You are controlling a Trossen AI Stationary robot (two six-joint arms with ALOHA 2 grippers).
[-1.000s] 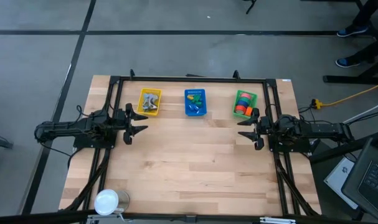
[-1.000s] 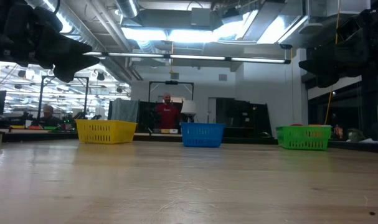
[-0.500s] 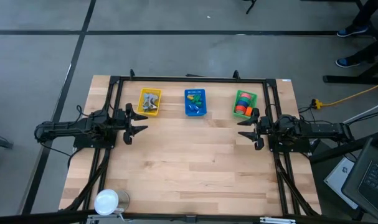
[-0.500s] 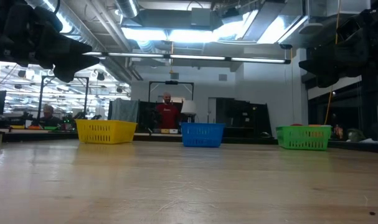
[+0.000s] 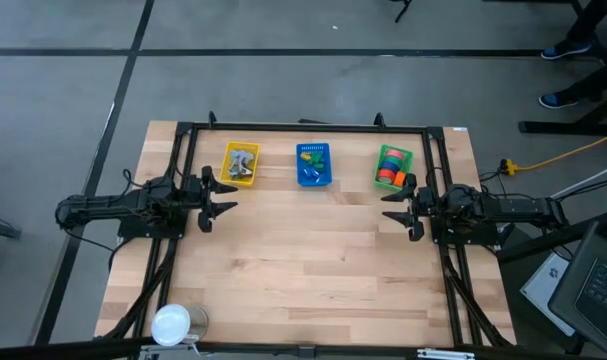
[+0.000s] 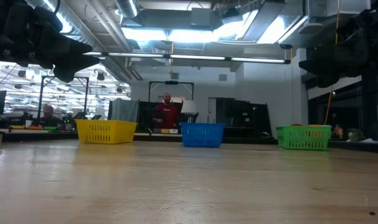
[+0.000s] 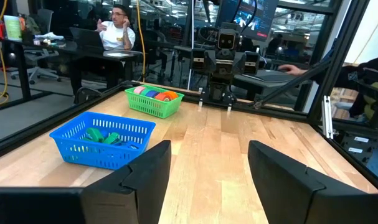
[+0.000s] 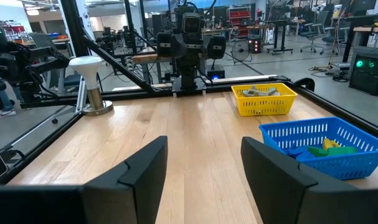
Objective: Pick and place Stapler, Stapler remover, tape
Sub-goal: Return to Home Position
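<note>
Left gripper (image 5: 226, 195) hangs over the left side of the table (image 5: 303, 260), fingers spread wide and empty. Right gripper (image 5: 391, 206) faces it from the right side (equally wide, nothing held), just beside the green basket (image 5: 394, 148). Tape (image 5: 388, 172) rolls sit piled in that basket, whose long axis runs toward the table's far edge, in a row with the blue basket (image 5: 314, 185) and yellow basket (image 5: 240, 184).

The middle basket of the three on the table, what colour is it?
The middle basket is blue; the low view shows its wall best.
</note>
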